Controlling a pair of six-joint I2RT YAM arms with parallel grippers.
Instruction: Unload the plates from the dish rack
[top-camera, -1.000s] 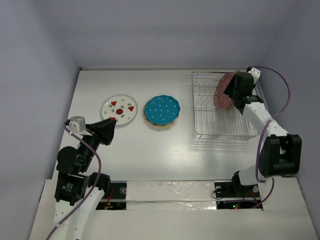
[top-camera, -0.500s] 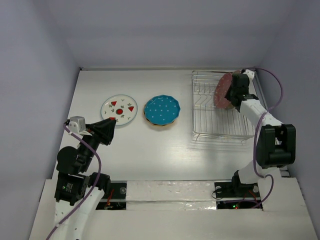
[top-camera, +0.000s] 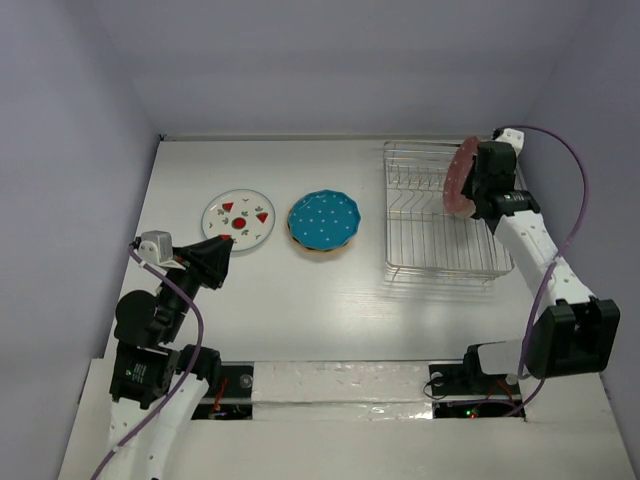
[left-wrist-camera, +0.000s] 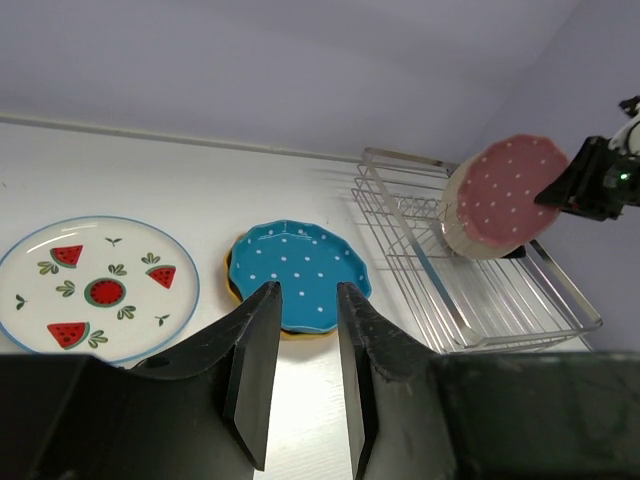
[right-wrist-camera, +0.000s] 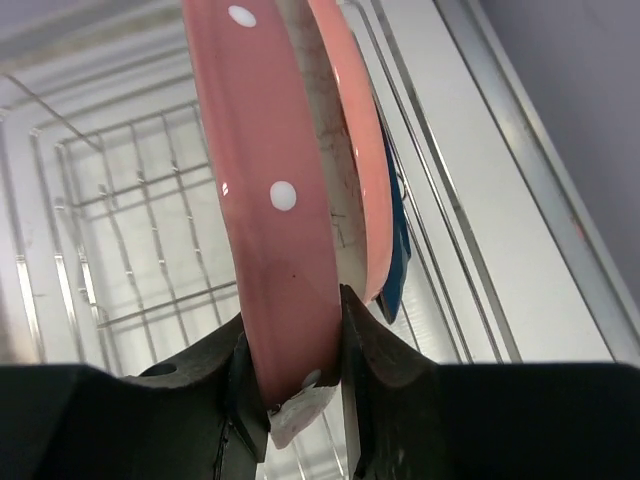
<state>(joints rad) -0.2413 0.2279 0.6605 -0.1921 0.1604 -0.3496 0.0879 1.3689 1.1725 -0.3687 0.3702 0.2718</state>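
The silver wire dish rack (top-camera: 430, 240) stands at the right. My right gripper (top-camera: 480, 183) is shut on the rim of the maroon-pink dotted plate (top-camera: 461, 178), holding it upright on edge over the rack's far right part; the right wrist view shows this plate (right-wrist-camera: 265, 210) between the fingers. Behind it stand a cream-and-pink plate (right-wrist-camera: 362, 190) and a dark navy plate (right-wrist-camera: 396, 262). The white plate with red marks (top-camera: 238, 216) and the teal-blue dotted plate (top-camera: 324, 220), which rests on a yellow plate (left-wrist-camera: 231, 288), lie on the table. My left gripper (top-camera: 218, 262) is open and empty.
The back wall runs just behind the rack, and the right wall stands close beside it. In the left wrist view the rack (left-wrist-camera: 500, 300) sits right of the teal plate (left-wrist-camera: 300, 268) and the white plate (left-wrist-camera: 95, 288).
My right gripper has moved right with the maroon-pink plate, which now stands more edge-on and nearer the rack's right side. The left arm has not moved.
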